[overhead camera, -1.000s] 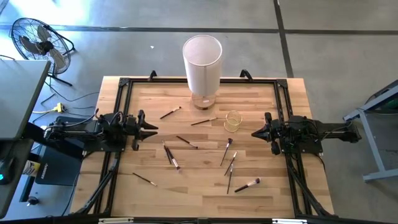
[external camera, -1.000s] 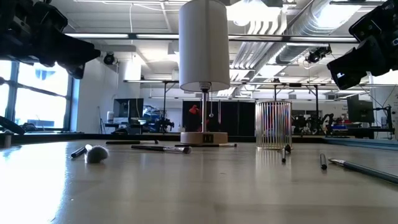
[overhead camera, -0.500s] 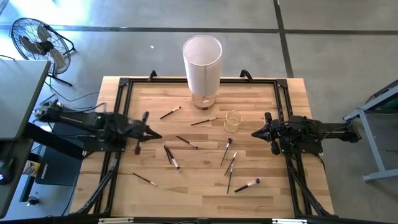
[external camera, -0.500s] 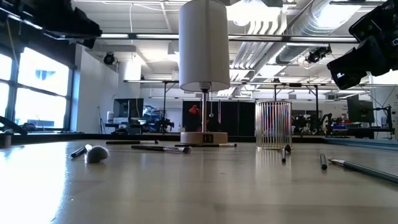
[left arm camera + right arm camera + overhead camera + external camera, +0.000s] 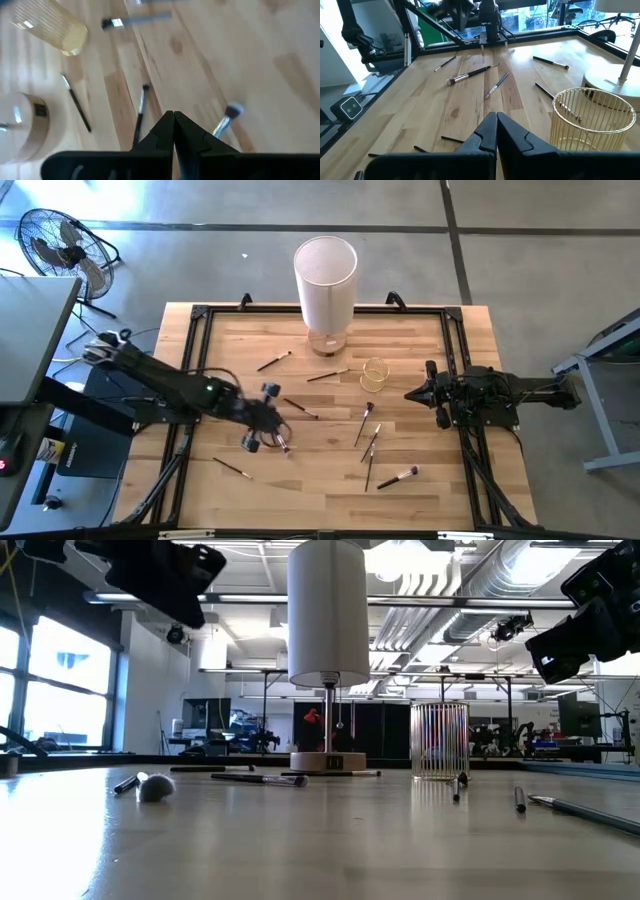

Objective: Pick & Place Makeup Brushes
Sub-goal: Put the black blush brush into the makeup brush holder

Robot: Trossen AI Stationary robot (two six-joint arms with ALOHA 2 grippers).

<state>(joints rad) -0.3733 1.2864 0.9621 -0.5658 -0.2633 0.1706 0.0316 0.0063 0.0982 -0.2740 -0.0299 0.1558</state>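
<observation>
Several thin makeup brushes lie flat on the wooden table (image 5: 420,330): one (image 5: 274,361) at the far left, one (image 5: 328,375) by the cup, one (image 5: 300,408) and a pair (image 5: 274,432) in the middle, one (image 5: 232,468) near the front, and several (image 5: 368,442) at the right, one of them with a big tuft (image 5: 398,477). My left gripper (image 5: 279,418) is shut and empty, high above the middle pair; it shows in the left wrist view (image 5: 173,119). My right gripper (image 5: 410,393) waits shut and empty at the table's right (image 5: 496,121).
A small clear yellowish ribbed cup (image 5: 375,373) stands right of centre, also in the right wrist view (image 5: 592,117). A tall white cylinder lamp (image 5: 326,280) stands on its round base at the far middle. Black frame rails (image 5: 195,360) run along the table's sides.
My left arm has swung out from the table's left edge toward the middle, and has rolled about its wrist. Its gripper now hangs over the brushes in the middle. The brushes, the cup and my right arm have kept still.
</observation>
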